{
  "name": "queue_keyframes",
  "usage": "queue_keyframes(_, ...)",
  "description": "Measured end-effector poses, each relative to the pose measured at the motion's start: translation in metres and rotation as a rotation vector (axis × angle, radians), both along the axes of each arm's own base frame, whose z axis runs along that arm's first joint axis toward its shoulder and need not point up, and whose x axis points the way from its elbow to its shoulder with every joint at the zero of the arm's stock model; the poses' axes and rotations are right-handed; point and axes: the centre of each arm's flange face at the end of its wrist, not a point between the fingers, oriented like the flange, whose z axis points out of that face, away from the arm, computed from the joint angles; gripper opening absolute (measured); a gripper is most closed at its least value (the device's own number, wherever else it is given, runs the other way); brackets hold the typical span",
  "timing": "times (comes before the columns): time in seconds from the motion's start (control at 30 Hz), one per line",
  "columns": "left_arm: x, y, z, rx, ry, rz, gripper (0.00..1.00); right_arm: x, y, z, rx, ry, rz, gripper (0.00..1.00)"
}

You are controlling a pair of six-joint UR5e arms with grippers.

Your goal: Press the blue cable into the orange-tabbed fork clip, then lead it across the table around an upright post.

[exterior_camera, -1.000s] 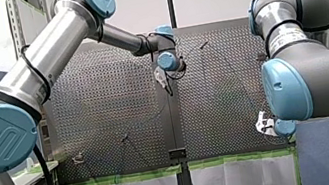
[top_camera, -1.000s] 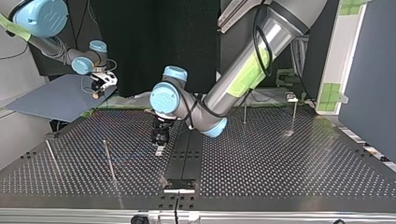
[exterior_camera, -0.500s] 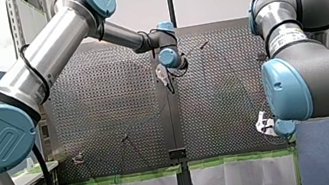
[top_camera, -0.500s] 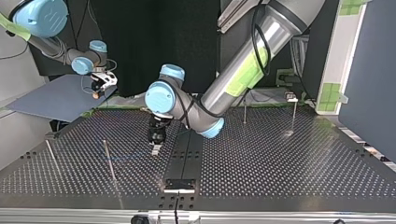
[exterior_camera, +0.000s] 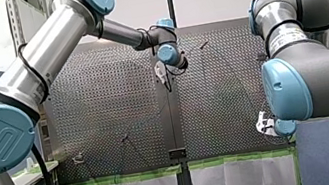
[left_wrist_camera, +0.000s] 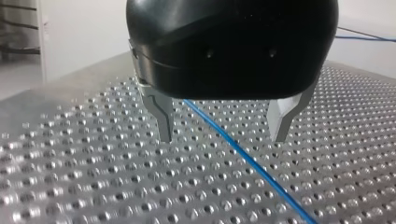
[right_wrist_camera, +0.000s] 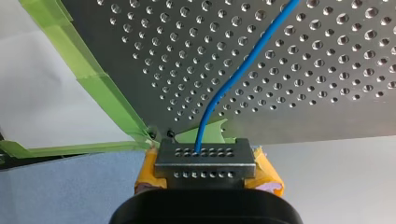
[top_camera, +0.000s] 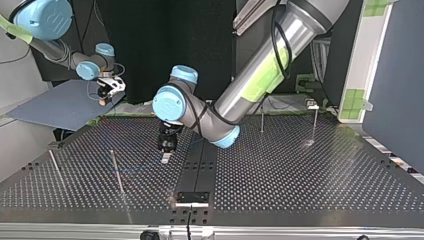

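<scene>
You will find that only the left arm [top_camera: 260, 75] has moved. In the top view the left pincer [top_camera: 164, 159] has slid a little toward the view's left over the table [top_camera: 300, 170]. The dark centre strip [top_camera: 200, 165] beside the pincer now lies slightly further from it. The blue-capped wrist joint [top_camera: 169, 101] above the pincer has gone the same way and risen a touch. In the front view that wrist has climbed slightly and edged toward the view's right, and the pincer below it hangs a little higher than it did a second ago.
</scene>
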Motion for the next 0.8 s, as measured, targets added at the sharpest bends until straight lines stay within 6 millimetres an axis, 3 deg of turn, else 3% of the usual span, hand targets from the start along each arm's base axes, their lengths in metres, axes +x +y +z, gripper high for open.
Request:
queue_keyframes(0.37,-0.028,-0.012,0.002,0.109,0.028,-0.042,1.0,-0.001,-0.002,0.001,-0.002,0.002,-0.001,0.0)
queue_keyframes(0.8,-0.072,-0.023,0.024,0.165,0.034,-0.077,1.0,-0.001,-0.001,0.001,0.007,0.0,0.001,0.0)
